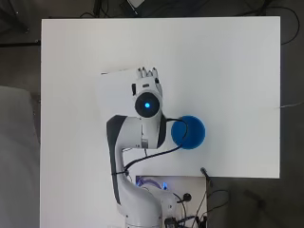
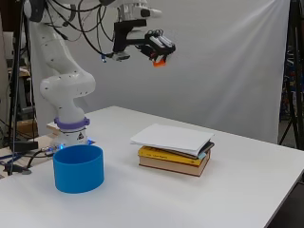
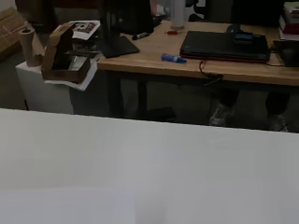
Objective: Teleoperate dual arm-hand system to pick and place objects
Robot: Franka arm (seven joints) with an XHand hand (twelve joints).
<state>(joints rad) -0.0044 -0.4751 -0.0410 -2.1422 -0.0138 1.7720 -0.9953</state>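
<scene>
I am holding the hand high in the air, its fingers curled around a small orange object. Directly below it, a flat stack of books topped with smooth white sheets is lying on the matte white table. The round blue plastic cup (open-topped) is standing back beside the arm's base, with wide bare tabletop lying beyond the hand.
</scene>
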